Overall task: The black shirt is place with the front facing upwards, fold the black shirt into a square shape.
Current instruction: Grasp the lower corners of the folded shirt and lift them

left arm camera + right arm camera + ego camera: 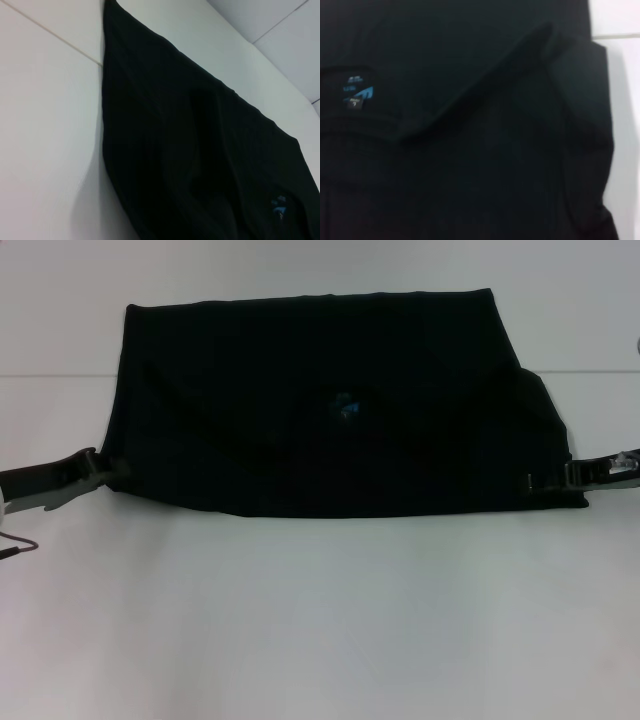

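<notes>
So the black shirt (330, 420) is lying flat, folded wide on the white table (320, 620), my left gripper (100, 470) clamped on its near-left corner and my right gripper (560, 478) open at its near-right one.

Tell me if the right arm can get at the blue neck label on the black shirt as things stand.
Probably yes. The blue neck label lies exposed on top of the black shirt, nothing over it. The right gripper sits at the shirt's right near corner, bare cloth between them.
</notes>
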`<state>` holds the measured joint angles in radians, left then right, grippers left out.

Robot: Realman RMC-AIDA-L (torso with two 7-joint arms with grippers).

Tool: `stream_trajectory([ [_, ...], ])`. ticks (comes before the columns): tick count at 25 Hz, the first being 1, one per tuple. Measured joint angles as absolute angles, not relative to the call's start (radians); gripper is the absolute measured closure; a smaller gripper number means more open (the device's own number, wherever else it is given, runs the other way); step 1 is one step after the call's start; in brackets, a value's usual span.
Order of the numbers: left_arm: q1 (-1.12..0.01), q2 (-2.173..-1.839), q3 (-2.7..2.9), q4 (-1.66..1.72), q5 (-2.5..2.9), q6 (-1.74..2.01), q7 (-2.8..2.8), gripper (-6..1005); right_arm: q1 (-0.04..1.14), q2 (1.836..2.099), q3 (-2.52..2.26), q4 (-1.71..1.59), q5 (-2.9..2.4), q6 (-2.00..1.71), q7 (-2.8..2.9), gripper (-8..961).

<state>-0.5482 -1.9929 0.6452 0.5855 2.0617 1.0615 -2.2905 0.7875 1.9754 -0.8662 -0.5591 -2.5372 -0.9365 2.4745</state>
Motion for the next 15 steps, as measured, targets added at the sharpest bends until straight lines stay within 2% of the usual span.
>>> stream_trajectory([
  [7, -0.547, -1.996, 0.644, 0.585, 2.062, 1.06, -2.283, 949, 0.793, 1.977, -0.861, -0.576, -2.527, -0.974, 2.466, 38],
  [15, -0.544, -2.003, 0.634, 0.587, 2.062, 1.067, -2.28, 949, 0.791, 1.978, -0.86, -0.578, -2.53, -0.971, 2.473, 128],
])
